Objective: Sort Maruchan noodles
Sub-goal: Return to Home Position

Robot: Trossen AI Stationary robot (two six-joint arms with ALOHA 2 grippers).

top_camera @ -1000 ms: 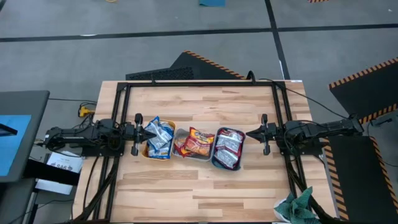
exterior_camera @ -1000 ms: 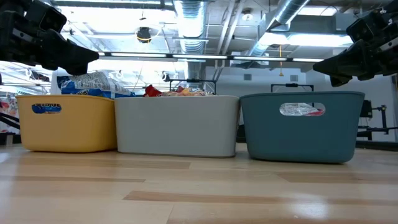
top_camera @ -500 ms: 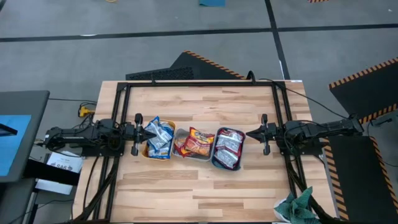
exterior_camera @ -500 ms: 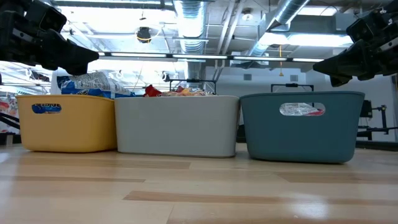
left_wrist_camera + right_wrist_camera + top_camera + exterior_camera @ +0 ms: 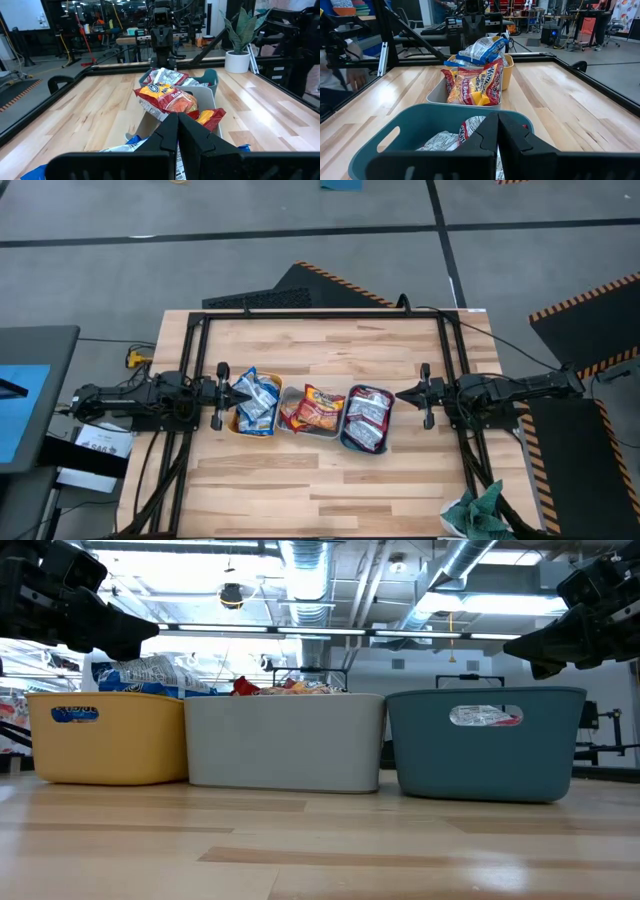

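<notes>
Three trays stand in a row mid-table. The orange tray (image 5: 236, 423) holds blue-and-white noodle packets (image 5: 256, 398). The grey tray (image 5: 298, 426) holds red-orange packets (image 5: 318, 409). The teal tray (image 5: 347, 442) holds white-and-red packets (image 5: 368, 418). My left gripper (image 5: 238, 392) is shut and empty, just left of the orange tray and above its rim. My right gripper (image 5: 399, 394) is shut and empty, just right of the teal tray.
A green potted plant stands at the table's near right corner. A black metal frame (image 5: 322, 314) runs along the table's far and side edges. Bare wood lies in front of and behind the trays.
</notes>
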